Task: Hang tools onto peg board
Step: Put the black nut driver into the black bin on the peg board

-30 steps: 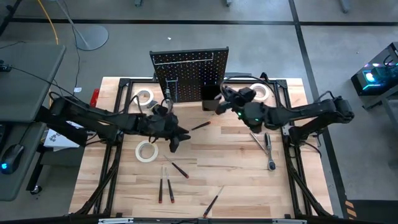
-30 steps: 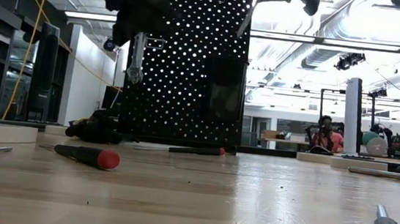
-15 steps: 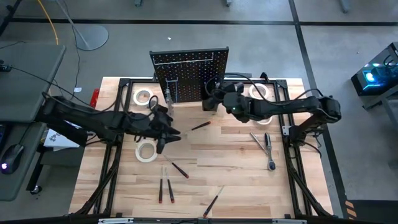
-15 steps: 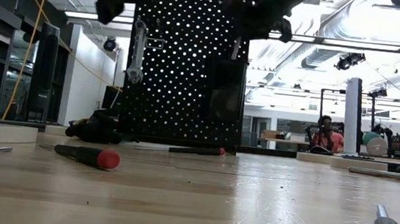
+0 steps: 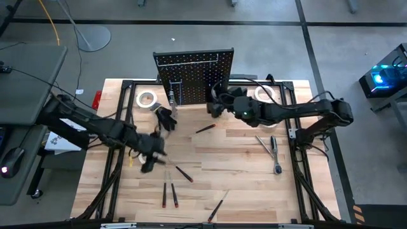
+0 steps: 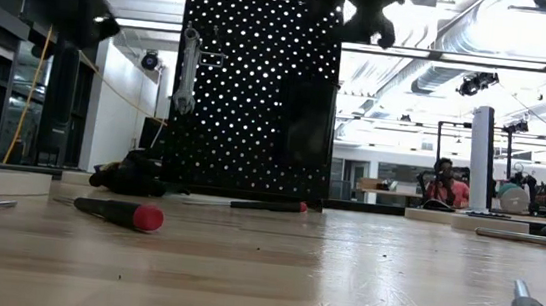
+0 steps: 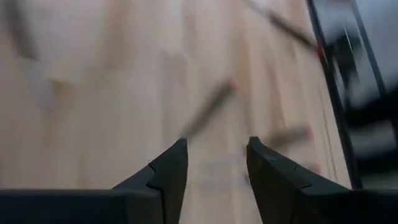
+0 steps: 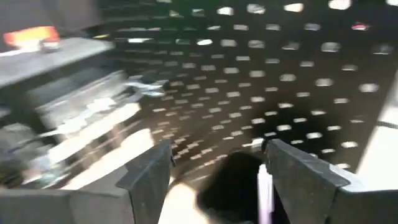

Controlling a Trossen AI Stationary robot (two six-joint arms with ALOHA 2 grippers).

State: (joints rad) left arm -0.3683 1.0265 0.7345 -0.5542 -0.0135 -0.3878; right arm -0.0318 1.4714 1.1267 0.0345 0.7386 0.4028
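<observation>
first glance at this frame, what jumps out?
The upright black peg board at the table's far edge, with a silver wrench already hanging on its front. The right gripper sits close against the board by its small black bin, open, something pale and slim showing between its fingers in the right wrist view. The left gripper hangs open over the middle-left of the table, near loose screwdrivers.

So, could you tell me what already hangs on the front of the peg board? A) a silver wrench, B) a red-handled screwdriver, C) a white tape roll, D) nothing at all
A: in the low view a silver wrench hangs upright on the left part of the peg board, while the red-handled screwdriver lies on the table.
</observation>
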